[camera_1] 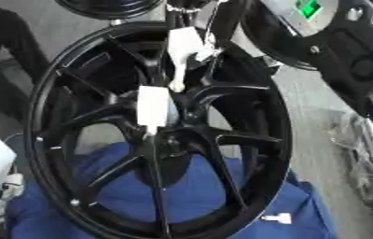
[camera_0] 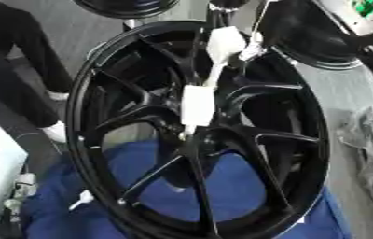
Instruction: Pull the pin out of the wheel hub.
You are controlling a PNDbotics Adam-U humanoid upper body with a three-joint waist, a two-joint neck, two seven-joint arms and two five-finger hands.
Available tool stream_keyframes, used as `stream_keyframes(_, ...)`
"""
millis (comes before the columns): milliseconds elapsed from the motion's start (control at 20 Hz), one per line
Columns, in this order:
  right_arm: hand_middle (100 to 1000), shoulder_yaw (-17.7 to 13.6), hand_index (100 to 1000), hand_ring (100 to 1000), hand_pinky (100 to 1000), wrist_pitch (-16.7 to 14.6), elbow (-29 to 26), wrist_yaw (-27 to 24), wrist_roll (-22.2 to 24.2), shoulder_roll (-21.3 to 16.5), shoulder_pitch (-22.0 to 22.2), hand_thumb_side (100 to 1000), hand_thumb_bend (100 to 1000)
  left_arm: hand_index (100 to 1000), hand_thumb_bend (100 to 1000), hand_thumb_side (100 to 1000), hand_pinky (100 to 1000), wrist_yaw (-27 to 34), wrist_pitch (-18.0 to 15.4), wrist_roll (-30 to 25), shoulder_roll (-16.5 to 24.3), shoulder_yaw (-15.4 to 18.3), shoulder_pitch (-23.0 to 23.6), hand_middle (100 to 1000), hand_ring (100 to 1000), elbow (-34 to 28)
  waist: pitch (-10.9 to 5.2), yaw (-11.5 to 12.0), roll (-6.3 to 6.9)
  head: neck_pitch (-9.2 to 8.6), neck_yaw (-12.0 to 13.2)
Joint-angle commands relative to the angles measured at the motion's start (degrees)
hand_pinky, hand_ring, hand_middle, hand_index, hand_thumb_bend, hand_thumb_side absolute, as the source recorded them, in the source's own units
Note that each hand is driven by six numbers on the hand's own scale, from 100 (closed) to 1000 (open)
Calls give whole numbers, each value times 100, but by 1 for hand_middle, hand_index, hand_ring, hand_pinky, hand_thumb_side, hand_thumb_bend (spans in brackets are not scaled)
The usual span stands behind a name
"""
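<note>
Inspecting the hub (camera_0: pixel 191 135): I judge the white pin (camera_0: pixel 196 105) light, rigid, best pinched mid-body. Hand fingers: cannot tell, none identifiable.

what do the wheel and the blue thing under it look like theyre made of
The wheel looks like metal with a glossy black painted finish: its thin rigid spokes and rim catch sharp highlights. The blue thing looks like soft matte cloth, since it lies in folds with no shine. The white piece at the hub looks smooth and matte, perhaps plastic; that stays uncertain.
</note>
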Motion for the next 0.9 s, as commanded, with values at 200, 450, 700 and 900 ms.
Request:
stream_keyframes(200, 342, -496, 484, 536, 745, 75, -415, 34, -7, -371, -108, 100, 392, 676, 306, 814, 734, -7, -7, -18, 121, 41, -12, 692, 772, -64, -132, -21, 82, 21, -14)
stream_keyframes(450, 340, -977, 483, 531, 742, 156, -705, -7, -7, -760, 159, 100, 387, 676, 305, 814, 734, -14, -9, -10, 139, 54, -3, 692, 772, -66, -147, -55, 85, 47, 21)
stream_keyframes(700, 336, -1761, 483, 525, 742, 305, -1024, -162, -65, -1392, 872, 100, 381, 676, 304, 813, 734, -18, -14, 12, 158, 83, 8, 692, 773, -71, -153, -82, 103, 61, 151)
stream_keyframes(900, 336, -2380, 483, 523, 741, 450, -1078, -228, -439, -1907, 1658, 100, 377, 675, 304, 812, 735, -15, -22, 43, 180, 115, 30, 692, 773, -81, -160, -117, 112, 111, 180)
